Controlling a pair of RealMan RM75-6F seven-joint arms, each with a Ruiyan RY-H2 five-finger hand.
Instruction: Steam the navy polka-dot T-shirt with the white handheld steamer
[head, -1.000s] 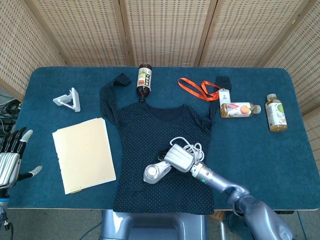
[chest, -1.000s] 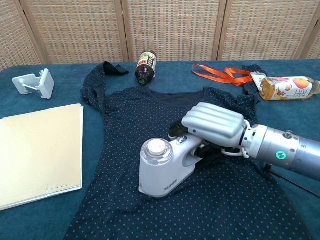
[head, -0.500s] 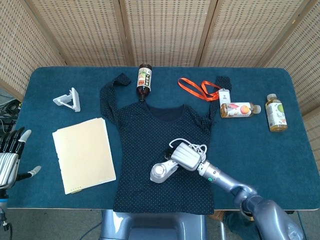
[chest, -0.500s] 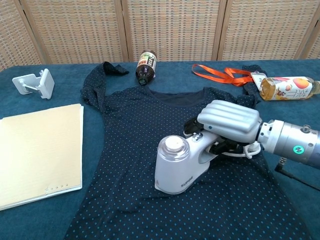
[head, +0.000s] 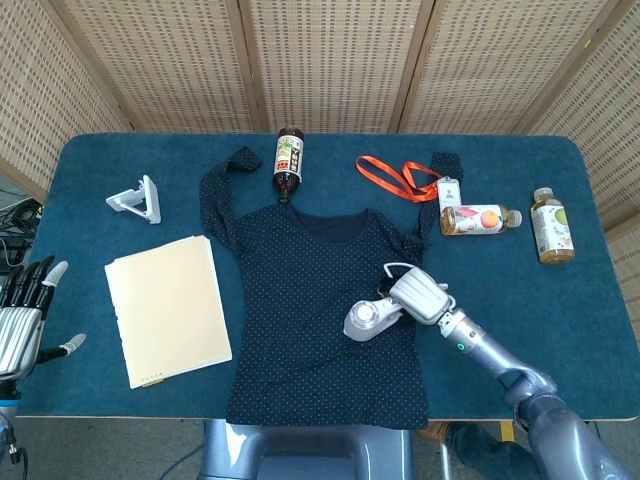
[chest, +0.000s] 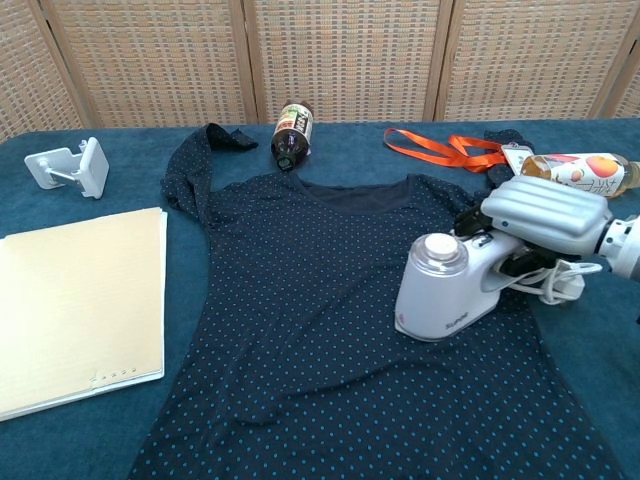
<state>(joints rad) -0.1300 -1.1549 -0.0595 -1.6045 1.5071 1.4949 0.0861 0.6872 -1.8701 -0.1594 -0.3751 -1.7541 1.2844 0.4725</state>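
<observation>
Head view, steamer: we see the white handheld steamer (head: 366, 318) lying on the right half of the navy polka-dot T-shirt (head: 315, 310), its long axis running from 8 o'clock at the round head to 2 o'clock at the handle.
Head view, right hand: our right hand (head: 421, 297) grips the handle, fingers pressed together around it.
Head view, left hand: our left hand (head: 22, 318) hangs off the table's left edge, fingers spread, holding nothing.
Head view, shirt: neckline toward 12 o'clock, hem toward 6.
Chest view, steamer: the steamer (chest: 447, 287) sits at 3 o'clock on the shirt (chest: 330, 330); grey lettering on its body is too small for us to read.
Chest view, right hand: the hand (chest: 545, 220) closes over the handle, with the white cord (chest: 560, 285) looped beside it.
Chest view, labels: the brown bottle (chest: 292, 134) and juice bottle (chest: 580, 173) carry labels we cannot read.
</observation>
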